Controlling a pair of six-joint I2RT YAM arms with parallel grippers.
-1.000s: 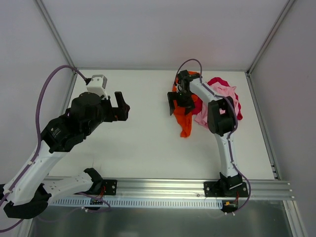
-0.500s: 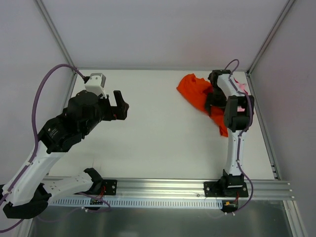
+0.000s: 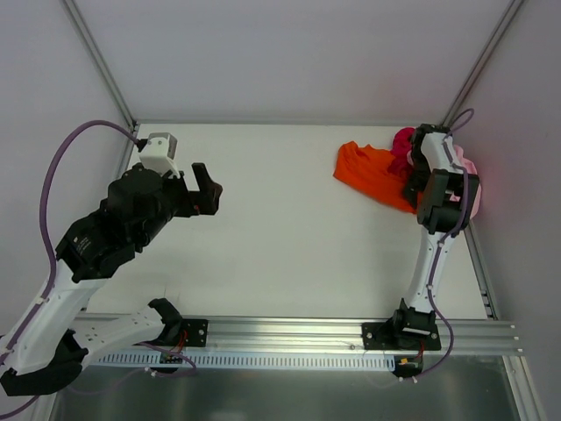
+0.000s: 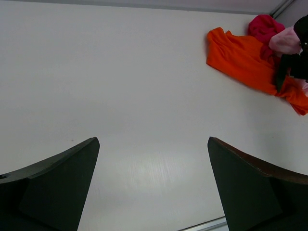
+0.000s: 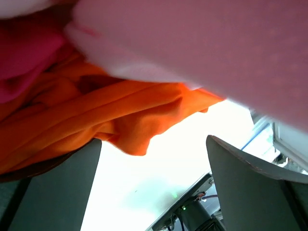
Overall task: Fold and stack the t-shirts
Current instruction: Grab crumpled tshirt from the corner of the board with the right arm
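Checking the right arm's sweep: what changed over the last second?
The right gripper swung from mid-table to the far right corner, jaws open, dragging the orange t-shirt rightward. The pink t-shirt and red t-shirt went with it and now bunch at that corner. The left gripper barely shifted, open and empty above the table.

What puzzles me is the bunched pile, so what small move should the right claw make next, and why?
Probably move the right claw, still open, back left over the orange shirt. The claw is open with orange folds at its fingertips, while the pink shirt and red shirt lie bunched against it.
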